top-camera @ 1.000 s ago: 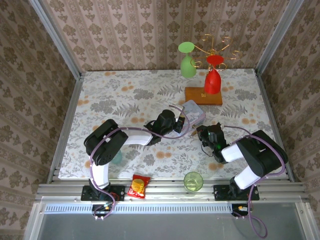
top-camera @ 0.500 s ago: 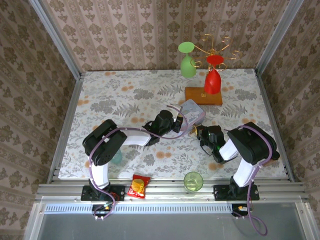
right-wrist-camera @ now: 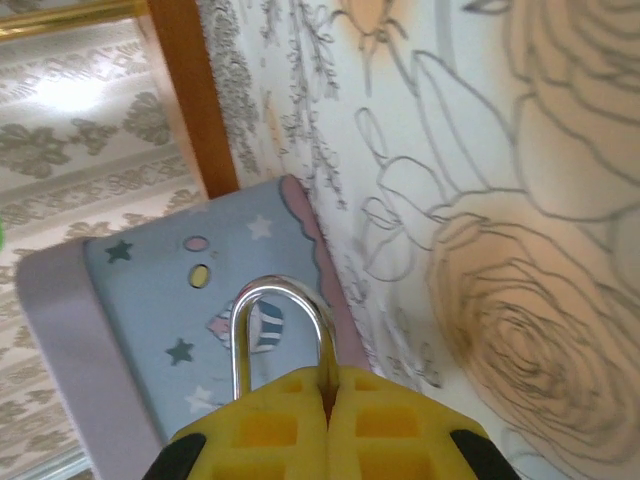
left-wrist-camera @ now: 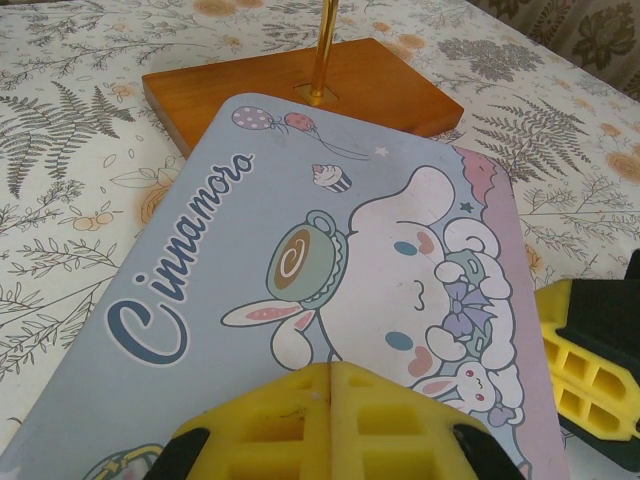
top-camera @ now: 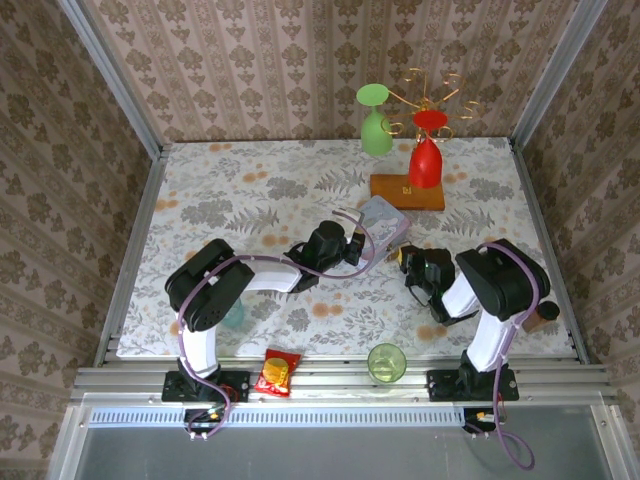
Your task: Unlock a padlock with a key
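Observation:
The padlock shows as a thin silvery shackle (right-wrist-camera: 277, 283) sticking up out of my right gripper (right-wrist-camera: 327, 375), which is shut on it; its brass body is hidden between the yellow fingers. In the top view the right gripper (top-camera: 405, 257) sits just right of the pale blue cartoon tin (top-camera: 385, 220). My left gripper (top-camera: 362, 243) is at the tin's near left corner. In the left wrist view the left gripper (left-wrist-camera: 330, 370) is shut, pads pressed together over the tin's lid (left-wrist-camera: 300, 250). No key shows between them. A right finger (left-wrist-camera: 585, 370) is at the tin's right edge.
A wooden base (top-camera: 407, 192) with a gold wire stand holds a green glass (top-camera: 375, 125) and a red glass (top-camera: 425, 155) behind the tin. A green cup (top-camera: 386, 362) and a red snack packet (top-camera: 277, 372) lie at the front rail.
The right arm has swung its elbow and turned the right gripper a little, nearly on the spot. The left arm has hardly moved.

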